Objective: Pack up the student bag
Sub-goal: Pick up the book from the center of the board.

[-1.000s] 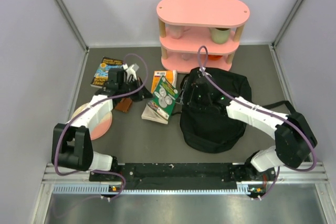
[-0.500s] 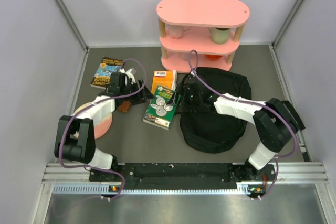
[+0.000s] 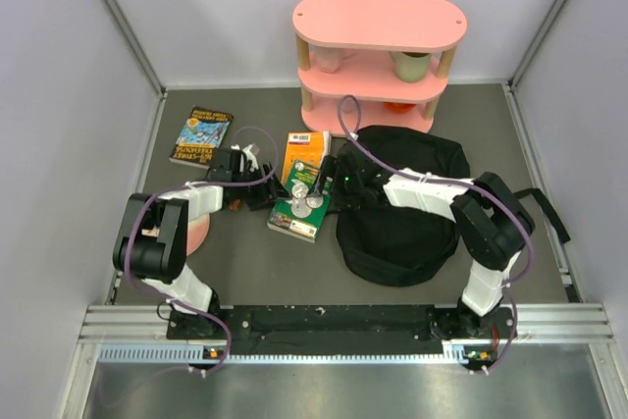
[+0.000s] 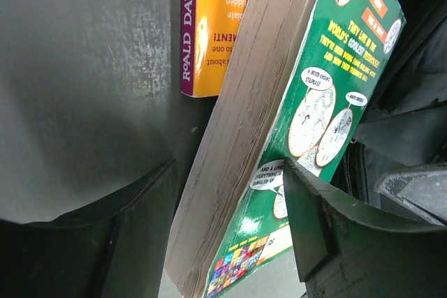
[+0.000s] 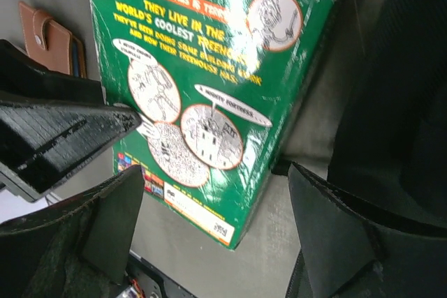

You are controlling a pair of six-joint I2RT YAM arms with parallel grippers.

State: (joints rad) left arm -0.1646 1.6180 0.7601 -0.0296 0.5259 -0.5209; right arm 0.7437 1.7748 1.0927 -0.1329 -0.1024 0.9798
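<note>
The student bag point(image 3: 407, 228), a floppy black backpack, lies right of centre and also fills the right edge of the right wrist view point(image 5: 401, 95). A green paperback point(image 3: 300, 207) rests against its left side. My left gripper point(image 3: 266, 191) is open, and the book's page edge point(image 4: 230, 137) runs between its fingers point(image 4: 143, 225). From the bag side, my right gripper point(image 3: 331, 177) is also open, hovering over the book's green cover point(image 5: 202, 82) with its near corner between the fingers point(image 5: 335, 235).
An orange Roald Dahl book point(image 3: 306, 149) lies behind the green one, and a blue-covered book point(image 3: 201, 134) at the far left. A brown wallet point(image 5: 49, 36) and a pink disc point(image 3: 194, 233) sit near the left arm. A pink shelf point(image 3: 378, 56) holding cups stands at the back.
My left gripper opened and moved down to the green book. That book dropped from a raised tilt to a lower lie. The right gripper reached further left over it.
</note>
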